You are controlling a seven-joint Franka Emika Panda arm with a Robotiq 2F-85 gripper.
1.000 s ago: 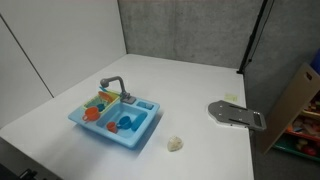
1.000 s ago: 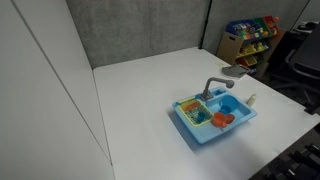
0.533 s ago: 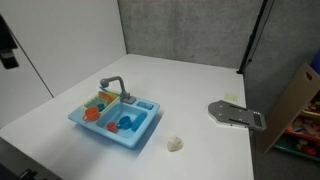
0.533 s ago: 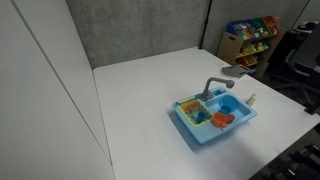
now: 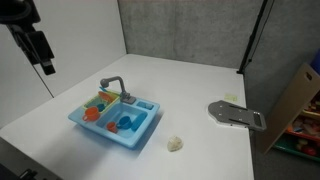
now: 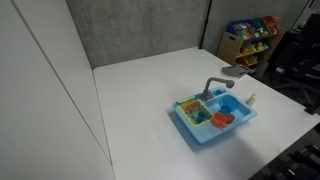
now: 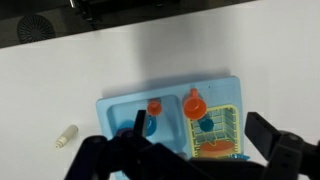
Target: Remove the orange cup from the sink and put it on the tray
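The white tabletop (image 5: 200,90) carries the blue sink (image 5: 100,130). The orange cup (image 5: 92,114) lies on its ledge beside the rack, and a red piece (image 5: 113,126) lies in a basin. In an exterior view the hand (image 5: 45,62), spread wide and empty, hangs well apart from the sink, further into frame than before. The wrist view looks down into both basins.

Your wrist camera stares straight down from high up, with the sink (image 7: 118,108) just beyond the pincer (image 7: 195,155). Both exterior views look down across the tabletop (image 5: 190,85) from farther off, at differing angles, sharing that sink.

There's the light-blue sink (image 5: 110,135), grey faucet (image 5: 113,85), bright orange cup (image 5: 92,114) (yellow-and-green rack (image 5: 101,100) too); plain white bench (image 5: 200,90), beige lump (image 5: 175,144), all-black gripper (image 5: 46,65).
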